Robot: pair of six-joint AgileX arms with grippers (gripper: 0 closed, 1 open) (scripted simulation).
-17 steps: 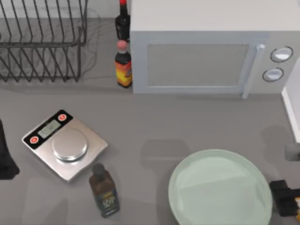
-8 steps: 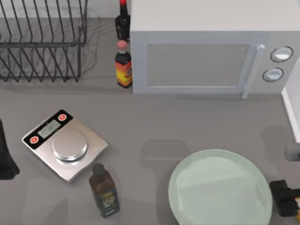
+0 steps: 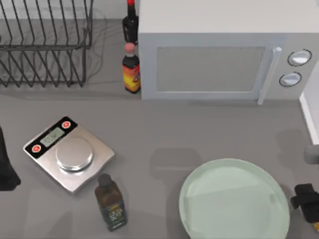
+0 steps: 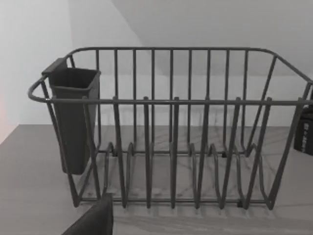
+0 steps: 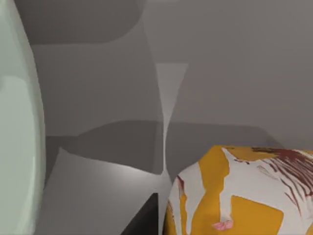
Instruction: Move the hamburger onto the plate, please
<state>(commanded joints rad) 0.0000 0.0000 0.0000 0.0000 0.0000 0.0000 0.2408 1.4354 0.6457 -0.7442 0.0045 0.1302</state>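
The pale mint-green plate (image 3: pixel 234 201) lies at the front right of the table. Its rim (image 5: pixel 19 122) also curves along one side of the right wrist view. The hamburger (image 5: pixel 244 200), orange-yellow with white and dark red patches, sits very close under the right wrist camera. From above only a sliver of the hamburger (image 3: pixel 316 225) shows at the table's right edge. My right gripper (image 3: pixel 305 198) hovers just right of the plate, beside that sliver. My left arm (image 3: pixel 5 169) is parked at the left edge.
A kitchen scale (image 3: pixel 70 154) and a dark labelled bottle (image 3: pixel 110 203) stand at the front left. A wire dish rack (image 4: pixel 166 127) occupies the back left. Two sauce bottles (image 3: pixel 131 69) stand beside a white microwave (image 3: pixel 219 55) at the back.
My right gripper has shifted slightly back and to the right at the plate's right side. The orange sliver now sits a little lower in the top view. Everything else stays still.
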